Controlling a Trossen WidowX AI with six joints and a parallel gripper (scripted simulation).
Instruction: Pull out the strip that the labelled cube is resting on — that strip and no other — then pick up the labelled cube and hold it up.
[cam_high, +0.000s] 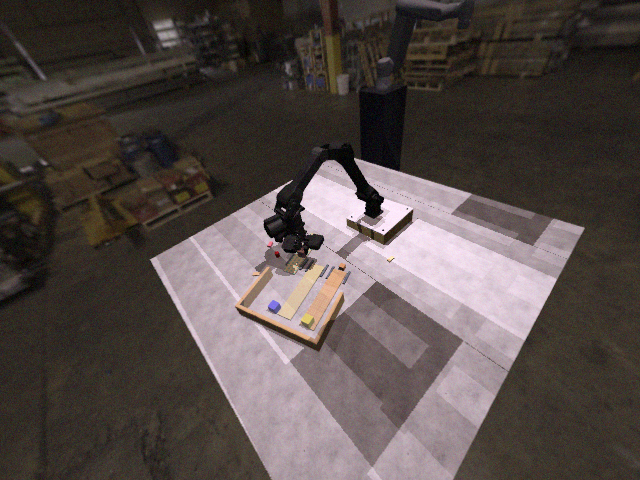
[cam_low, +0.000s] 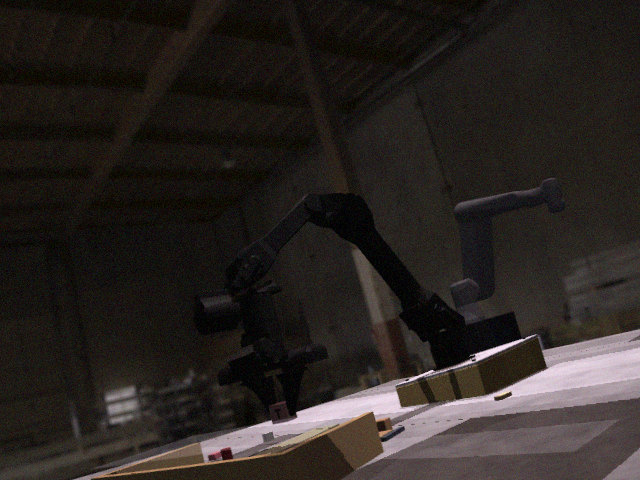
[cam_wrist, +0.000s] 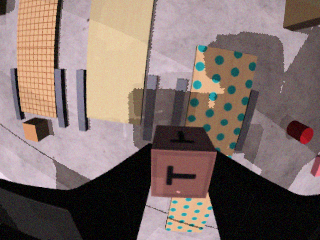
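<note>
The labelled cube (cam_low: 278, 411) (cam_wrist: 180, 173), pinkish with a black T, is held above the table. My gripper (cam_low: 281, 403) (cam_wrist: 179, 151) is shut on it, one finger on each side. The teal-dotted strip (cam_high: 295, 265) (cam_wrist: 228, 107) lies flat below, apart from the cube, between grey guide rails; its far end is just past them. The plain yellow strip (cam_high: 302, 290) (cam_wrist: 120, 60) and the orange grid strip (cam_high: 327, 296) (cam_wrist: 37, 55) lie beside it and reach deep into the wooden frame. The gripper hides part of the dotted strip.
The low wooden frame (cam_high: 276, 326) (cam_low: 330, 446) borders the strips. A blue cube (cam_high: 273, 306) lies inside; a yellow cube (cam_high: 307, 320) is on the grid strip's end. An orange cube (cam_high: 342, 266) (cam_wrist: 36, 130), red cylinder (cam_high: 277, 253) (cam_wrist: 300, 132) and pink block (cam_high: 269, 243) lie nearby.
</note>
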